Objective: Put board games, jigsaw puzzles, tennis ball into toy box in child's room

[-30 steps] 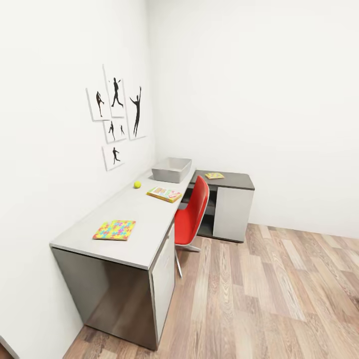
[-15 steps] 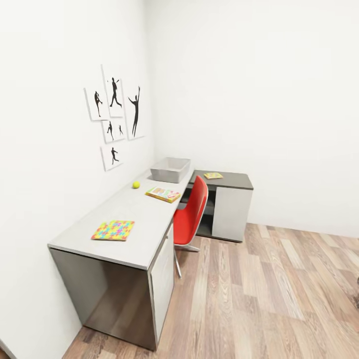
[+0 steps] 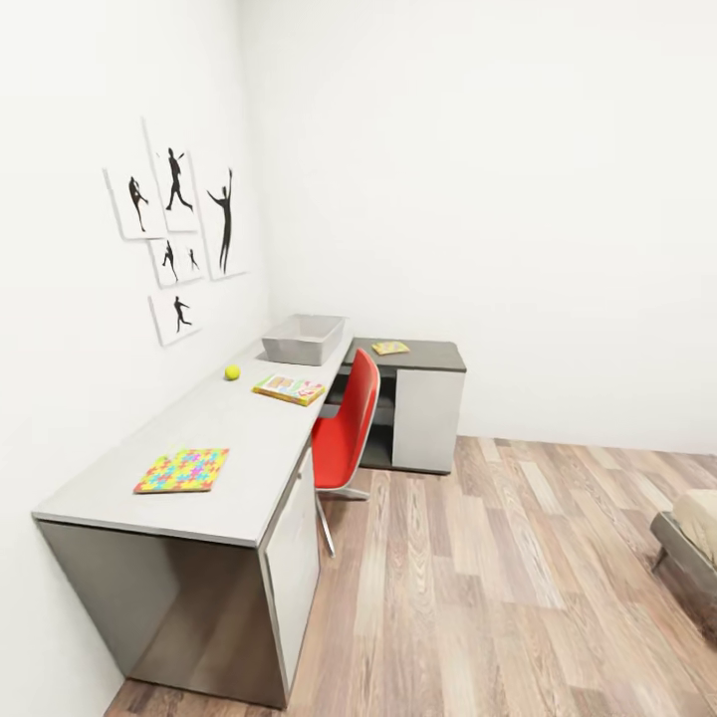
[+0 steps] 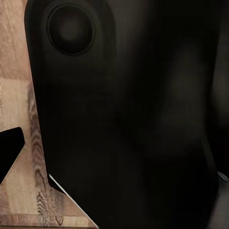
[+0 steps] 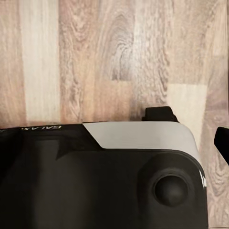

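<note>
So far nothing appears packed: the toy box (image 3: 304, 339) sits at eleven o'clock on the table (image 3: 249, 468), with the tennis ball (image 3: 232, 372) and a board game (image 3: 289, 388) just before it. One jigsaw puzzle (image 3: 182, 470) lies at nine o'clock, another (image 3: 390, 348) on the dark section, and the bed (image 3: 692, 543) corner at three o'clock. Both wrist views look down at wooden floor (image 5: 109, 57), well apart from the toys, and I cannot tell whether either gripper is open or closed.

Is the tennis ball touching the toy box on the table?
Apart. In the head view, bare table top shows plainly between the tennis ball and the toy box.
</note>
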Tool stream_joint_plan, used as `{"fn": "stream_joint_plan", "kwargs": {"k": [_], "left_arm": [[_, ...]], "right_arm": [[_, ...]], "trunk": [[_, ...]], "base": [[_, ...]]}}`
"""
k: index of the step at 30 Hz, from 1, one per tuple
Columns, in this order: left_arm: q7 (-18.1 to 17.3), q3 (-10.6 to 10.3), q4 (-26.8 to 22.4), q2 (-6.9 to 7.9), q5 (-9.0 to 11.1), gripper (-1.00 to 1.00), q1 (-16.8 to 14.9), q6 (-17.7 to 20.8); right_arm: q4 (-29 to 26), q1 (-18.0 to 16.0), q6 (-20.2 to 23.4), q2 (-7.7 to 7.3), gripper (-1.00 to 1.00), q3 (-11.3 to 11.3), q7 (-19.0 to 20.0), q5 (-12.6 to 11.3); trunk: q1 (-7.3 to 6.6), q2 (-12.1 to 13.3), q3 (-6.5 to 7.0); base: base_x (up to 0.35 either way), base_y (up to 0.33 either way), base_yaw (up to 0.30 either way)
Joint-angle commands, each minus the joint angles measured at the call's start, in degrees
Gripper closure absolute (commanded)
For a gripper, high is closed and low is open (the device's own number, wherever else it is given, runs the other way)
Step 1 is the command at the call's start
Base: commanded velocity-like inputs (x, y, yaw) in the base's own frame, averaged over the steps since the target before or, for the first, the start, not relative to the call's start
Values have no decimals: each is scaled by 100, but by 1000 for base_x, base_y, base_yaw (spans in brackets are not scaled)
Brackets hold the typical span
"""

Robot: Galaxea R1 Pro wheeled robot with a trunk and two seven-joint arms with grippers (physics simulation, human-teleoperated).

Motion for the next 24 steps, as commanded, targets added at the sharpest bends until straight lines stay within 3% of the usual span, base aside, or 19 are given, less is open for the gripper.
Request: {"fn": "stream_joint_plan", "kwargs": {"k": [1, 24], "left_arm": [[-10, -5, -1, 1, -2, -100, 1, -20], [-1, 48, 8, -4, 39, -100, 0, -41]], "right_arm": [[4, -4, -12, -13, -100, -59, 23, -30], [4, -3, -12, -79, -100, -149, 114, -35]], "trunk": [[0, -3, -9], [0, -3, -132]], "base": [[0, 0, -259], [0, 0, -242]]}}
